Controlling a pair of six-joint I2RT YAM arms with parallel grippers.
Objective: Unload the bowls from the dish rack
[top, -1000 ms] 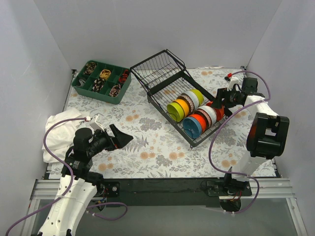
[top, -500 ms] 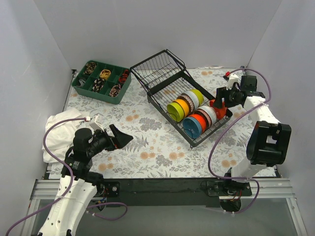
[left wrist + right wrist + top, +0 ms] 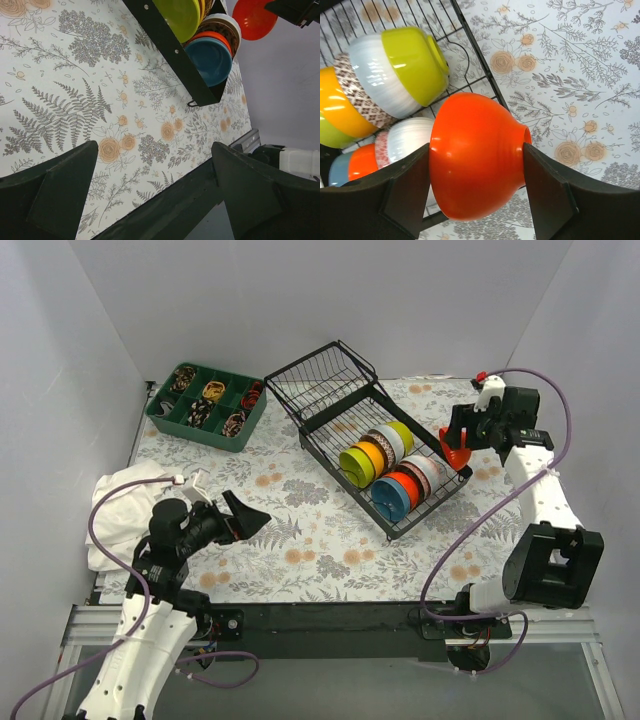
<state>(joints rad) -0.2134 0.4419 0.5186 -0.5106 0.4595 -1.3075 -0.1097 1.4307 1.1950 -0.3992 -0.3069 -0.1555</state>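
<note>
While the right fingers (image 3: 400, 200) sit part-spread, clamped on either side of an orange bowl (image 3: 470, 145), that bowl hangs tipped on its side over the right end of the dish rack (image 3: 325, 390), apart from the other bowls. The rack is a black wire one, set diagonally at the worktop's (image 3: 320, 540) centre-back, with the raised basket section at its far-left end. Two rows of bowls stand on edge in its lower part. The back row is yellow-green (image 3: 355, 464), yellow, patterned white and lime. The front row is blue (image 3: 388, 497), orange and white. The left fingers (image 3: 55, 200) are spread wide and hold nothing, well above the floral worktop at the near left, pointing toward the rack and well apart from it. A green compartment tray (image 3: 205, 405) with small items sits at the back left, just beside the rack's basket end. A white cloth (image 3: 125, 505) is bunched at the left edge, next to the left arm.
</note>
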